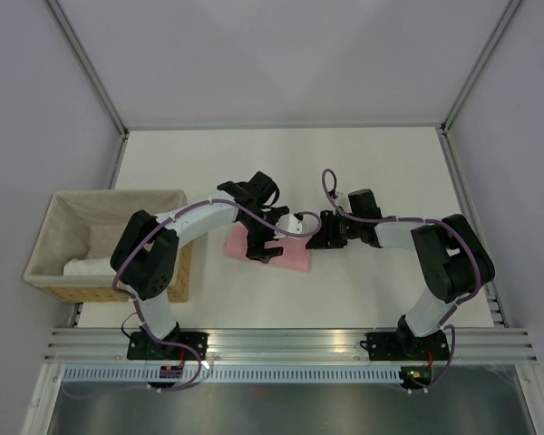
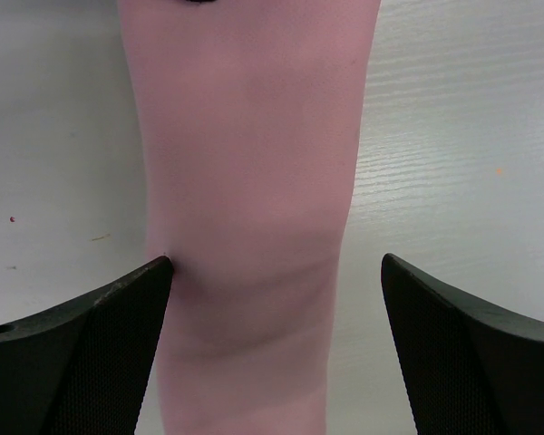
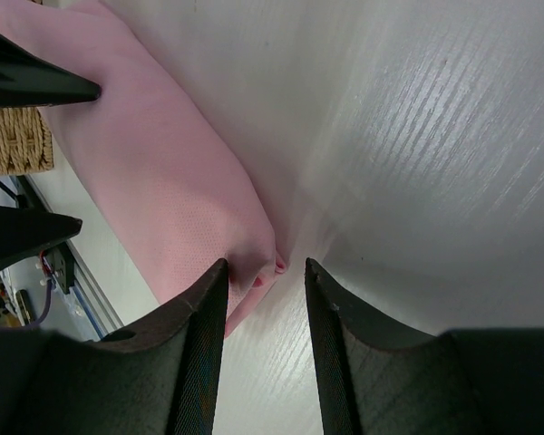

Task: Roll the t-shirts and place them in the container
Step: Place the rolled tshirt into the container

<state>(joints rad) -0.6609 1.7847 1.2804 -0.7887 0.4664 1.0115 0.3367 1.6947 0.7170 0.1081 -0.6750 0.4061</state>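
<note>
Pink t-shirt (image 2: 254, 136); left claw (image 2: 276, 263) spread wide astride it, right claw (image 3: 265, 263) parted at end.

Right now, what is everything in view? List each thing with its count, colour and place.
t-shirt: one, light pink, a long narrow bundle lying mid-table between the grippers
basket: one, tan wicker with a pale liner, at the table's left edge
rolled cloth: one, white, inside the basket
table: one, white, under everything
left gripper: one, black, open wide, fingers either side of the t-shirt
right gripper: one, black, jaws parted at the t-shirt's end
</note>
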